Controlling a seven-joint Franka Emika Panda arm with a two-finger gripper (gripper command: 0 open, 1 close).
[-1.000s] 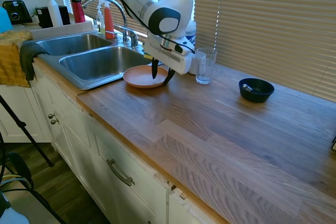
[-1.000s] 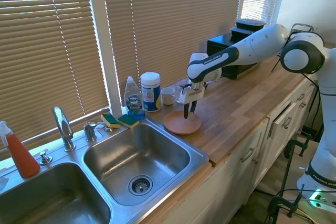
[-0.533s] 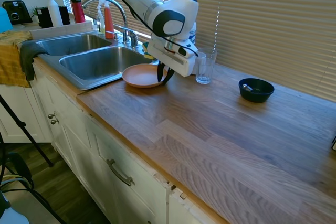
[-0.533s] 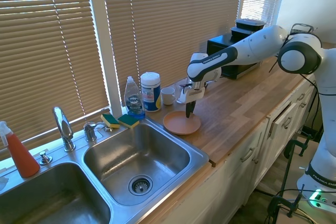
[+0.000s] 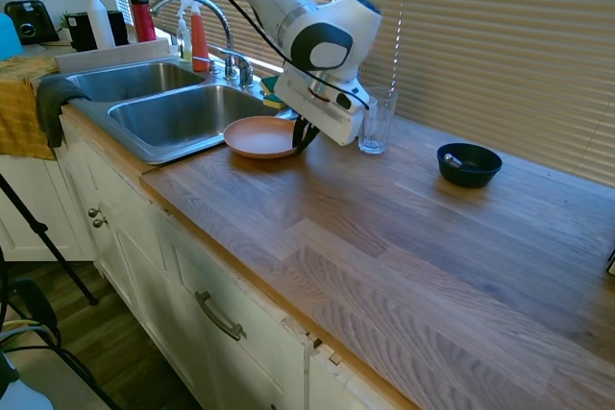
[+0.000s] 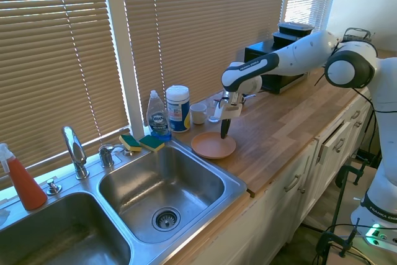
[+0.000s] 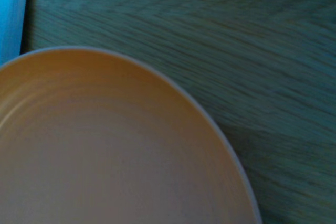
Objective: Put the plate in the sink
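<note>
A long wooden counter (image 5: 404, 237) runs under windows covered by closed blinds, with a stainless steel double-basin sink (image 6: 162, 185) set into it; the first exterior view shows both basins, while the second exterior view cuts off the further basin at the picture's lower left corner. A white robot arm (image 6: 298, 54) reaches over the counter to the spot just beside the sink's rim. Its jaws (image 6: 224, 132) point down at a slant and are clenched on the rim of the plate (image 6: 211, 146), at the plate's edge away from the sink; the dark fingers look pressed together, and in the first exterior view they are partly hidden behind the white hand body. The salmon-orange plate is on the counter next to the nearer basin, with one edge reaching up to the sink's rim; whether it is lifted a little off the wood cannot be made out. The wrist view is blurred and shows only part of the plate's orange inside and pale rim against the wood grain. Behind the sink stand a white canister (image 6: 177, 108), a clear dish soap bottle (image 6: 158, 116), a small white cup (image 6: 198, 113) and two green-and-yellow sponges (image 6: 141, 143). A clear drinking glass (image 5: 375, 120) stands just beside the arm's hand, and a small dark blue bowl (image 5: 469, 164) sits well apart from the plate, further along the counter.
</note>
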